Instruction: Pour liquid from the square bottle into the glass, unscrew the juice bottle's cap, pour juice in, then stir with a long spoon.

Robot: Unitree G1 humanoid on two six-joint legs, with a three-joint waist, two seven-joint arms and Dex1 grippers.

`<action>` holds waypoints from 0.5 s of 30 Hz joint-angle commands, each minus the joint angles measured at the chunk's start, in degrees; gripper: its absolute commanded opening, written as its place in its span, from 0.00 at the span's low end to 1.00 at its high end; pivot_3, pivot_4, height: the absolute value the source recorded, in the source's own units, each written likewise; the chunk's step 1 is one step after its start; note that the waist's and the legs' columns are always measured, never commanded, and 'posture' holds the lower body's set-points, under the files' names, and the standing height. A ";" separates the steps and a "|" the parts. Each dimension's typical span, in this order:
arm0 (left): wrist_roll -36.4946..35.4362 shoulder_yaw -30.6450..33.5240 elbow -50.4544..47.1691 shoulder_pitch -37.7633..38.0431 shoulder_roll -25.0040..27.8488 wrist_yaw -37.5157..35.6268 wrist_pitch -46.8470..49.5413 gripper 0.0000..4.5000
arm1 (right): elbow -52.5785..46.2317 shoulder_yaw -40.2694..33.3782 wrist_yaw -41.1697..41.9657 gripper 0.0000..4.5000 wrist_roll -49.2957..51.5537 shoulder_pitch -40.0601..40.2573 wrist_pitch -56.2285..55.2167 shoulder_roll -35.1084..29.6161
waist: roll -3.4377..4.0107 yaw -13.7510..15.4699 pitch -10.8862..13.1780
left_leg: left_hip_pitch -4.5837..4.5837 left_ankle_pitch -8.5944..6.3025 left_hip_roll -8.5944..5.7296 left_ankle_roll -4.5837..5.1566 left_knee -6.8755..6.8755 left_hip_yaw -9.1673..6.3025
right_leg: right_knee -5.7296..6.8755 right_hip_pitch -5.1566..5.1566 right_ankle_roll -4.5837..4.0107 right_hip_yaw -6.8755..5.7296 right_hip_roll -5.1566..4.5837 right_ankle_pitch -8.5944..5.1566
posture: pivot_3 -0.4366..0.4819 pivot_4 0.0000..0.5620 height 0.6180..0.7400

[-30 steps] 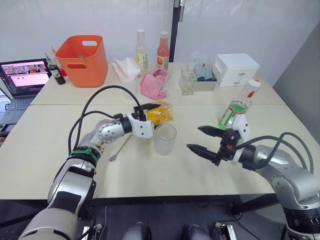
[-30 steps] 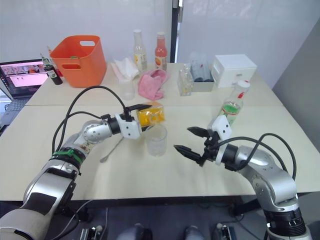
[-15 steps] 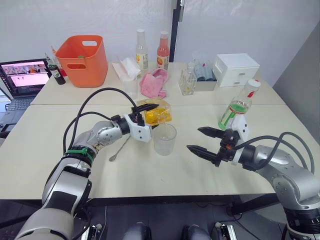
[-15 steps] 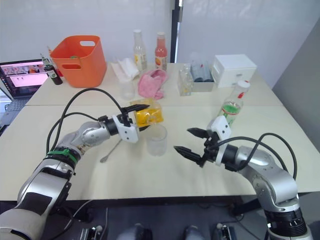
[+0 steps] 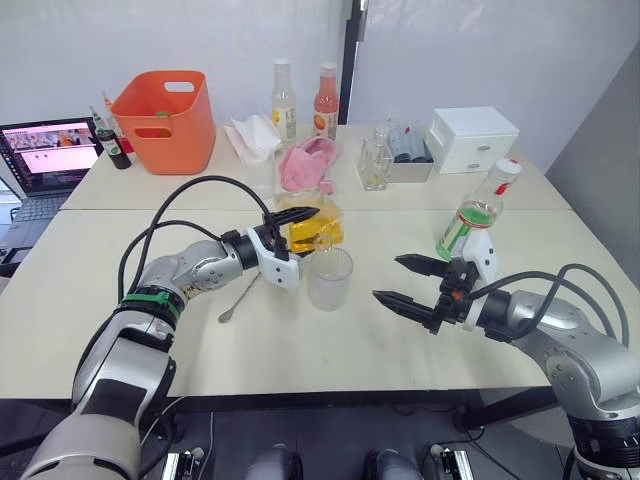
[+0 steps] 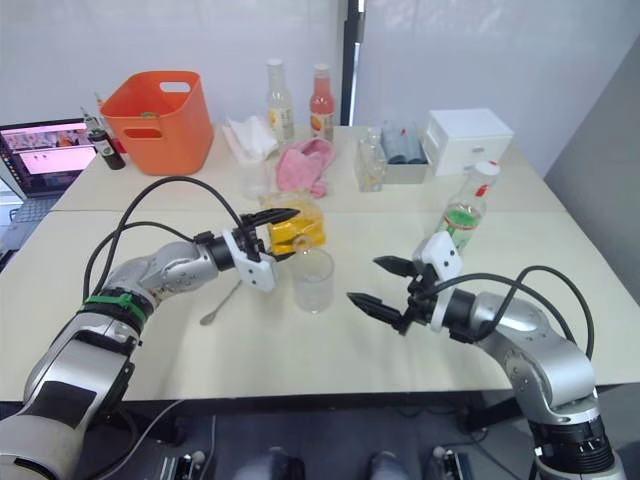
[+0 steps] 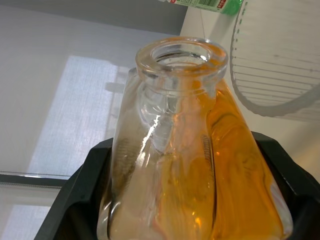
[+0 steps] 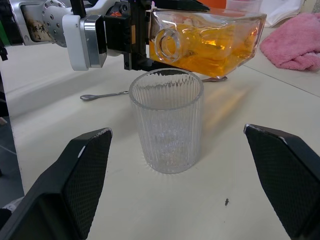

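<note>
My left gripper is shut on the square bottle, which holds orange-yellow liquid. It is tipped on its side with its open neck just above the far rim of the glass. The ribbed glass stands upright and looks empty. My right gripper hovers open to the right of the glass, its fingers pointing at it, touching nothing. The juice bottle stands behind that gripper with its cap on. Left of the glass, the long spoon lies flat on the table.
At the back stand an orange basket, a laptop, small dark bottles, two tall slim bottles, a pink cloth, a small clear square bottle and a white box.
My left gripper has lifted the square bottle and brought its neck over the glass rim, tilting it further. The right gripper has stayed in place.
</note>
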 commanded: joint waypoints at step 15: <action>6.66 -1.17 -7.31 -4.14 2.69 13.92 -0.15 0.62 | -2.16 -1.39 0.02 0.99 2.53 -1.35 0.33 0.14 | 0.00 -0.02 0.00 | -0.01 0.00 0.00 0.00 0.04 0.00 | 0.04 -0.01 0.00 0.01 -0.01 0.00 | 0.48 0.27 0.78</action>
